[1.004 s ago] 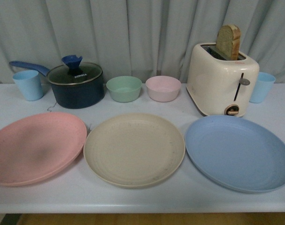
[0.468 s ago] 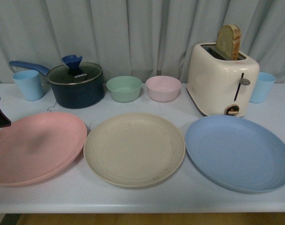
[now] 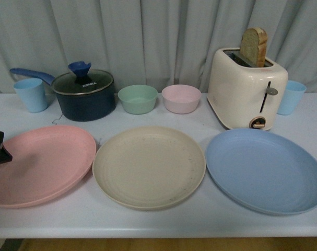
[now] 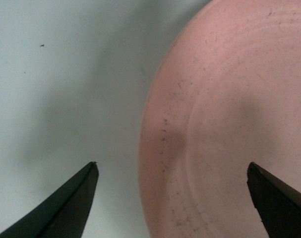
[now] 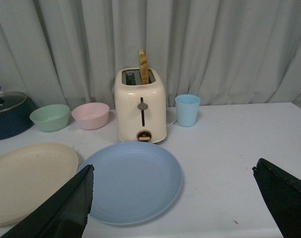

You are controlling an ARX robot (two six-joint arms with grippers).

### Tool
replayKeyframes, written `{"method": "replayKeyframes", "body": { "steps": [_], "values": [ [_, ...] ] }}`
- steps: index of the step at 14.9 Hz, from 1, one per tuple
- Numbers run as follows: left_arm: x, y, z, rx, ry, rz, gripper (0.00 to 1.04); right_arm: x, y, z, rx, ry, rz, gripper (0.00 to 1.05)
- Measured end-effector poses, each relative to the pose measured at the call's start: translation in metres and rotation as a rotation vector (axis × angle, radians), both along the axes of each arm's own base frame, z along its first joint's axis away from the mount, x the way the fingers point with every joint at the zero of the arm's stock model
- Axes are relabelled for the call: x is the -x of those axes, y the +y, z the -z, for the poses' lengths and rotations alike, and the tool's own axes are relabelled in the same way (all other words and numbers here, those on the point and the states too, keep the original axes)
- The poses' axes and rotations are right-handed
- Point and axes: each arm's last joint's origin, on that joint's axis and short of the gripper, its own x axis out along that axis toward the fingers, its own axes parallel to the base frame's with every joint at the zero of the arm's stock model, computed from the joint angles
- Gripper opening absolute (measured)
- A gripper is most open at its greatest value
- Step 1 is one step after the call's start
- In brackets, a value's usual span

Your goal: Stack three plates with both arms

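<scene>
While saucepan (image 3: 85, 97), bowls (image 3: 138, 99) and toaster (image 3: 246, 89) are ranged behind, pink plate (image 3: 43, 164), cream plate (image 3: 149, 166), blue plate (image 3: 265, 170) laid side by side, pink plate's rim straddled by wide-open left gripper (image 4: 172, 165), right gripper (image 5: 173, 167) spread open, held apart from blue plate.

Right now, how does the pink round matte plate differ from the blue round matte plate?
The pink round matte plate lies at the table's left, the blue round matte plate at its right. The open left gripper straddles the pink plate's rim with its fingers; the open right gripper is farther from the blue plate. Both are empty, shallow, alike in size.
</scene>
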Motion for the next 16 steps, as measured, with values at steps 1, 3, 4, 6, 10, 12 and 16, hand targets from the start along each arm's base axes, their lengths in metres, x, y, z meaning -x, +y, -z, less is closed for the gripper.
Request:
{"method": "replayKeyframes", "body": {
  "steps": [1, 3, 4, 6, 10, 12, 16],
  "values": [
    [0.002, 0.006, 0.008, 0.006, 0.007, -0.016, 0.67, 0.0, 0.0, 0.0, 0.0, 0.0, 0.0, 0.98],
    [0.007, 0.012, 0.01, 0.008, 0.012, -0.037, 0.47, 0.0, 0.0, 0.0, 0.0, 0.0, 0.0, 0.98],
    [0.01, 0.016, 0.011, 0.019, 0.019, -0.05, 0.36, 0.0, 0.0, 0.0, 0.0, 0.0, 0.0, 0.98],
    [0.012, 0.019, 0.012, 0.036, 0.016, -0.063, 0.14, 0.0, 0.0, 0.0, 0.0, 0.0, 0.0, 0.98],
    [0.019, 0.023, -0.001, 0.113, 0.007, -0.137, 0.03, 0.0, 0.0, 0.0, 0.0, 0.0, 0.0, 0.98],
    [0.026, 0.026, -0.019, 0.112, 0.014, -0.162, 0.03, 0.0, 0.0, 0.0, 0.0, 0.0, 0.0, 0.98],
    [0.036, 0.013, -0.089, 0.12, -0.092, -0.158, 0.03, 0.0, 0.0, 0.0, 0.0, 0.0, 0.0, 0.98]
  ]
}}
